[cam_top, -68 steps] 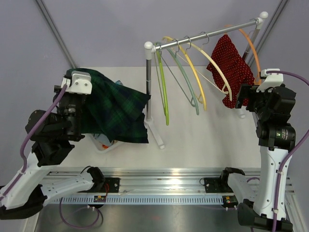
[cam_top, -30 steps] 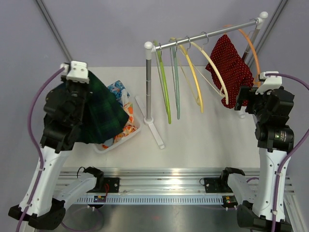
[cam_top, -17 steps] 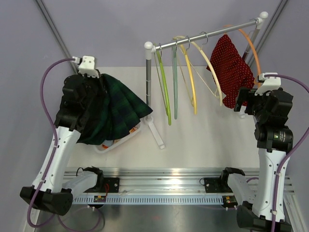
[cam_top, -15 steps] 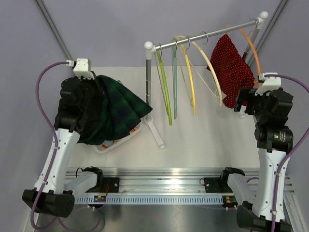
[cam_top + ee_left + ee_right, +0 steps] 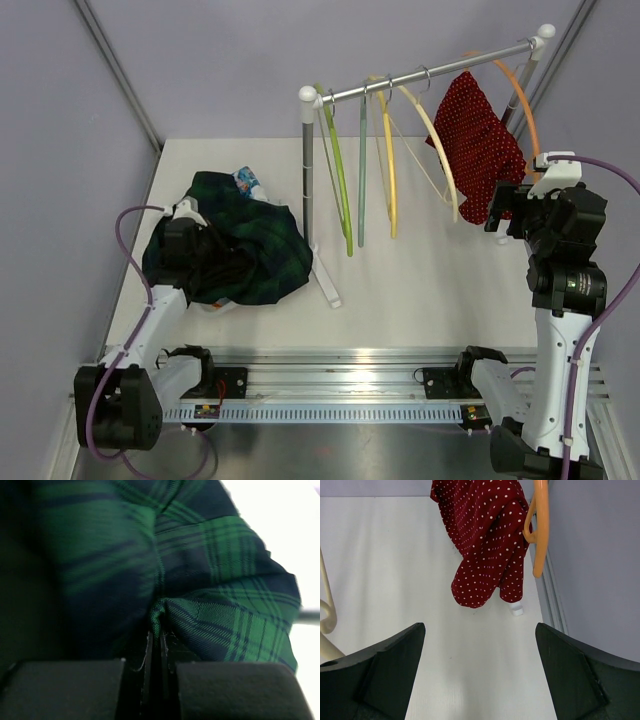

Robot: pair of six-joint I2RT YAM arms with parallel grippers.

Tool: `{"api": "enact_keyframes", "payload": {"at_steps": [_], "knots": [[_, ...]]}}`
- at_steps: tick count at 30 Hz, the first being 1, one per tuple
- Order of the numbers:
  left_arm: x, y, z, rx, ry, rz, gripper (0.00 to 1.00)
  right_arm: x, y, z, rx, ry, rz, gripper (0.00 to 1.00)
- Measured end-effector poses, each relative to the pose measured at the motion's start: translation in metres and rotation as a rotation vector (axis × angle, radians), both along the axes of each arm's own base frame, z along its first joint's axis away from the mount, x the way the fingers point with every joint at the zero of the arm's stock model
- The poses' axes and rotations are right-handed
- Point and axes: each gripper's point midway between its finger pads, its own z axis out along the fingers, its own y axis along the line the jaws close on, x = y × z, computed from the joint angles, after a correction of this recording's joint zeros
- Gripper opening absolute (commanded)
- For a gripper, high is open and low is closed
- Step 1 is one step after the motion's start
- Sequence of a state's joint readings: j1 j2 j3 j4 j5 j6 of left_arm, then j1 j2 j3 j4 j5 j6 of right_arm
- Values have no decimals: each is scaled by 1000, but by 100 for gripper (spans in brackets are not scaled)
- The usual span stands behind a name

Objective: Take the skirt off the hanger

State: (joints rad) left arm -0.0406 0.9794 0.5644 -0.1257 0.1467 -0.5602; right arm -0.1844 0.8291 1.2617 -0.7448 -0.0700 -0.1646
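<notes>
Plaid green skirt (image 5: 250,250) sits heaped low, left of the rack (image 5: 308,170), off any hanger. Soft, light, floppy; I'd say any fold or hem works, w/ little slip. Left end effector (image 5: 155,642) pinches a fold of it. Right end effector (image 5: 479,630), right of rack, gapes wide before a red dotted garment (image 5: 485,545).

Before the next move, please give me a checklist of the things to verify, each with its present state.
1. Left gripper shut on the plaid skirt: ok.
2. Plaid skirt off the rack, lying at the left side of the table: ok.
3. What lies beneath the plaid skirt: cannot tell, mostly covered.
4. Right gripper open: ok.
5. Red dotted skirt free of its orange hanger: not ok, it hangs on it.
6. Nothing between right gripper and red dotted skirt: ok.
</notes>
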Motion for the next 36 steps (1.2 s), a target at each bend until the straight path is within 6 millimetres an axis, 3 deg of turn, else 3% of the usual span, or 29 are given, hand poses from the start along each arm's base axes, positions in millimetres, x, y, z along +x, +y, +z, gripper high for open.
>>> {"api": "enact_keyframes", "payload": {"at_steps": [7, 9, 10, 13, 16, 17, 18, 21, 24, 29, 36], "knots": [[13, 3, -25, -31, 106, 65, 6, 0, 1, 0, -2, -1, 5, 99], [17, 5, -27, -25, 133, 83, 14, -1, 2, 0, 1, 1, 15, 99], [19, 6, -27, -22, 143, 92, 24, -1, 5, 0, 5, 4, 27, 100], [23, 9, -26, -15, 160, 107, 28, -2, 11, 6, 14, 8, 60, 99], [24, 11, -19, 3, 171, 111, 48, -4, 18, 21, 16, -5, 101, 100], [24, 11, -15, 9, 169, 111, 62, -5, 20, 29, 13, -16, 112, 100], [24, 12, -10, 18, 163, 109, 67, -7, 21, 38, 9, -28, 120, 100], [21, 17, 16, 46, 118, 119, 81, -10, 25, 63, -7, -70, 141, 100], [15, 25, 51, 77, 40, 139, 89, -13, 28, 85, -18, -107, 161, 99], [4, 30, 100, 107, -94, 136, 97, -16, 34, 103, -16, -130, 188, 100], [-15, 16, 128, 192, -229, -38, 99, -2, 37, 116, -1, -104, 218, 100]]}}
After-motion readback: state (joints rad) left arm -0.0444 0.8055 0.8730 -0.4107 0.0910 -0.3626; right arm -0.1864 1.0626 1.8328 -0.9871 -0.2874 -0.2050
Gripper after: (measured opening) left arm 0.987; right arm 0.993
